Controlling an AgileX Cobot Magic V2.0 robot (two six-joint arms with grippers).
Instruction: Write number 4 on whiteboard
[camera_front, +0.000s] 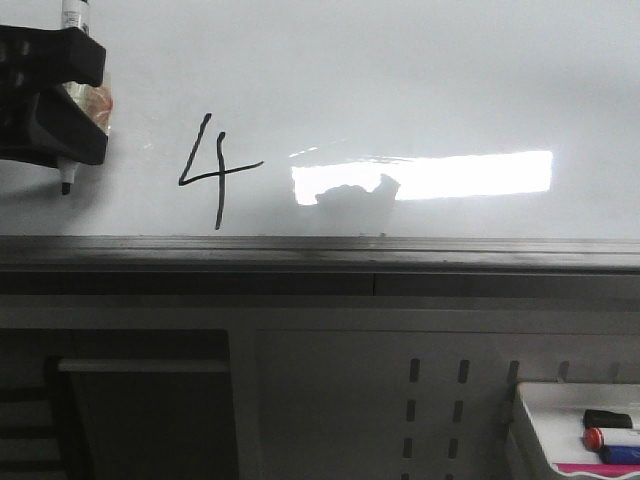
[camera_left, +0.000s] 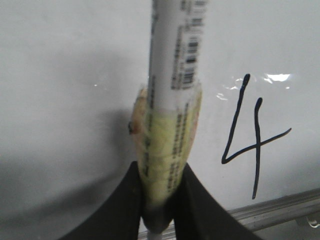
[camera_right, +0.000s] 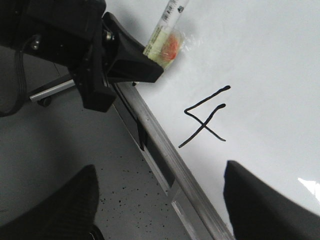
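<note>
The whiteboard (camera_front: 400, 80) fills the upper front view, with its grey metal lower edge (camera_front: 320, 250). The number 4 (camera_front: 215, 170) is drawn on it in thin black strokes. It also shows in the left wrist view (camera_left: 252, 140) and the right wrist view (camera_right: 205, 120). My left gripper (camera_front: 88, 100) is at the far left of the board, left of the 4, shut on a white marker pen (camera_left: 170, 75) wrapped in yellowish tape. The pen's black tip (camera_front: 66, 186) points down; I cannot tell whether it touches the board. My right gripper (camera_right: 160, 210) is open and empty over the board's lower edge.
A small white tray (camera_front: 530, 400) with coloured markers (camera_front: 610, 438) sits at the lower right, below the board. A bright rectangular glare patch (camera_front: 470, 175) lies right of the 4. Grey cabinet panels and a speckled floor (camera_right: 125, 200) lie below the board's edge.
</note>
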